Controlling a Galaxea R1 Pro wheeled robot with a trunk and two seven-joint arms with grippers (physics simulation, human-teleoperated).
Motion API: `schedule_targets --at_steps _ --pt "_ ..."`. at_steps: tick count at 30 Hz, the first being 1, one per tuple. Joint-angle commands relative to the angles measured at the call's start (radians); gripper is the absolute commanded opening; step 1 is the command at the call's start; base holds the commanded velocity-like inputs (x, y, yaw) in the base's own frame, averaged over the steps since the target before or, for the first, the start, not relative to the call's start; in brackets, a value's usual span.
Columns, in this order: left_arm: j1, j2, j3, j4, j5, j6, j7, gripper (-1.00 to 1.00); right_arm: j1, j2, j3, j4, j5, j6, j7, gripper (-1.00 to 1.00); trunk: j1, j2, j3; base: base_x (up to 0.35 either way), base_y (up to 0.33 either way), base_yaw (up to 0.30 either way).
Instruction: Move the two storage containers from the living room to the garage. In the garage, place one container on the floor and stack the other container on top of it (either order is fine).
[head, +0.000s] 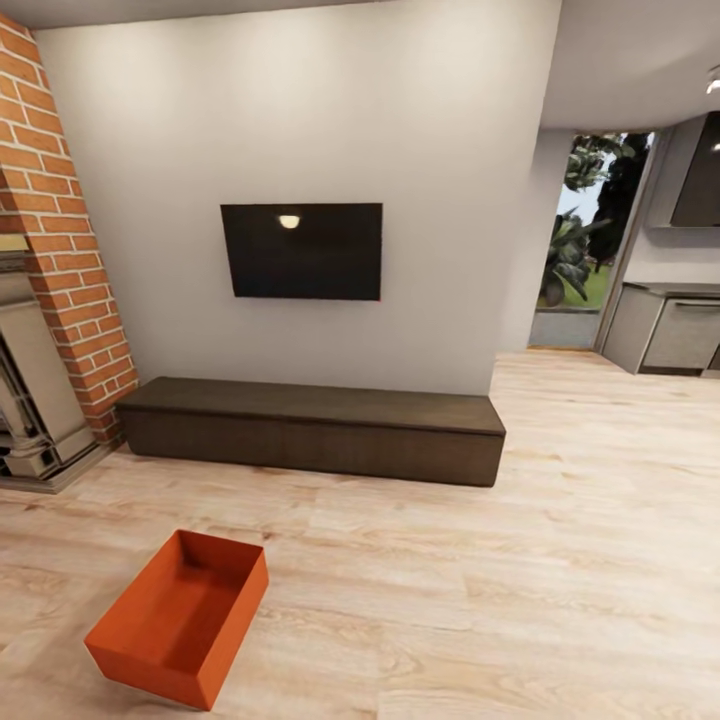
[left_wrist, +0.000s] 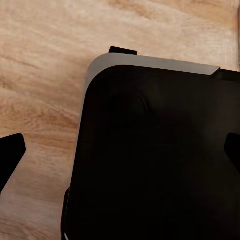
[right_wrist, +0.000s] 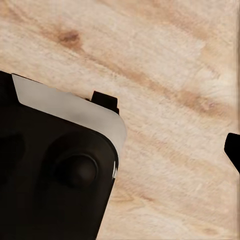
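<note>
- It was a home's living room: a wall-mounted television (head: 301, 251) hung above a long, low dark cabinet (head: 315, 428).
- A brick chimney (head: 62, 230) rose over light wood-plank flooring (head: 560, 560).

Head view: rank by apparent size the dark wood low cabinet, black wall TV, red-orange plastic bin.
1. Dark wood low cabinet, largest.
2. Red-orange rectangular plastic bin and black wall-mounted TV look alike in area; the bin sits much nearer the camera, so I won't rank them.

One orange bin (head: 180, 620) is sitting on the plank floor (head: 500, 600); one television (head: 301, 251) is hanging above one low cabinet (head: 315, 428).
</note>
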Motion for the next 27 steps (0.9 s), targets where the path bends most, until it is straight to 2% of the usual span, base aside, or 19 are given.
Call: schedule_targets --at_steps 1,27 --pt "0.000 0.000 0.000 0.000 0.004 -0.002 0.001 1.00 -0.001 0.000 0.009 0.002 -0.009 -0.005 -0.001 1.00 0.001 0.000 -0.001 0.302 0.000 0.000" --pt "0.000 0.000 0.000 0.000 0.004 -0.003 0.001 1.00 -0.001 0.000 0.009 0.002 0.001 -0.004 -0.001 1.00 0.001 0.000 -0.001 0.301 0.000 0.000"
